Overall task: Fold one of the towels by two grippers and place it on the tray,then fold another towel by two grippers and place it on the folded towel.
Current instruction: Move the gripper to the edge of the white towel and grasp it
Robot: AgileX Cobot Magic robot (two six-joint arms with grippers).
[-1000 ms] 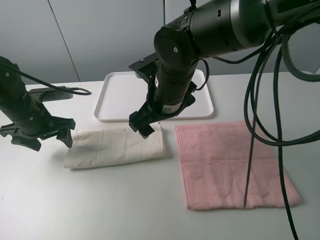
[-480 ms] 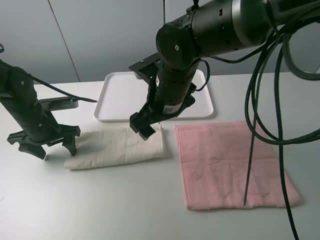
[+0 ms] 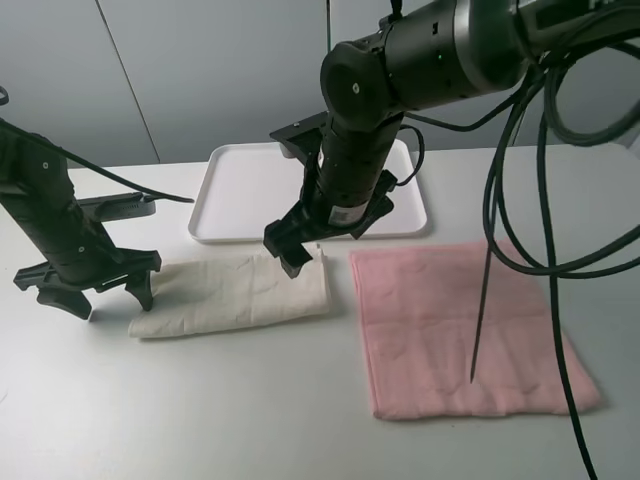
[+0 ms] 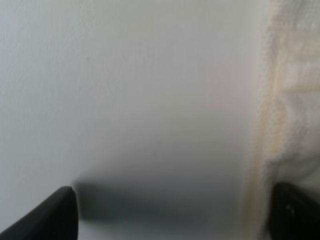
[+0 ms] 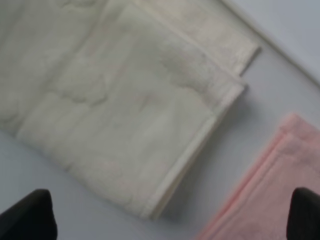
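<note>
Cream towel (image 3: 235, 291) lying folded, left jaws parted at one end, right jaws parted over the other end

On the tabletop (image 3: 250, 400) the tray (image 3: 240, 190) lies at the back. Before it lies the folded towel (image 3: 230, 292), with the spread towel (image 3: 450, 330) just to its right, apart. My left end effector (image 3: 103, 297) stands at the folded towel's left edge; my right end effector (image 3: 288, 252) hangs over its right end.
</note>
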